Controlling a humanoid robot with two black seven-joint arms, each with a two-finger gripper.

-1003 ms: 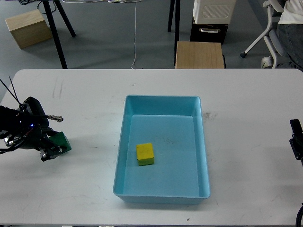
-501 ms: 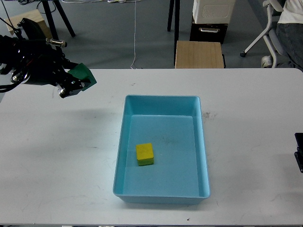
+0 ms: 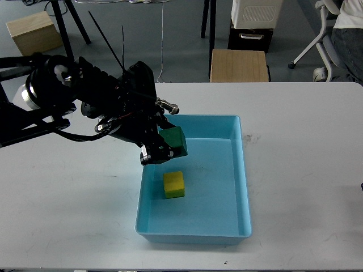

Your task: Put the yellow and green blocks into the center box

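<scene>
A light blue box (image 3: pixel 245 187) sits at the middle of the white table. A yellow block (image 3: pixel 174 185) lies inside it, near its left wall. My left gripper (image 3: pixel 164 147) is shut on a green block (image 3: pixel 174 141) and holds it in the air over the box's left part, just above and behind the yellow block. My right gripper is out of view.
The white table (image 3: pixel 300 147) runs across the whole view. Behind its far edge stand a wooden box (image 3: pixel 238 65), black stand legs (image 3: pixel 68 34), a second wooden box (image 3: pixel 33 33) and an office chair (image 3: pixel 326 34).
My left arm has swung right and forward with the green block, from above the table's far left to over the box. The right gripper has left the view.
</scene>
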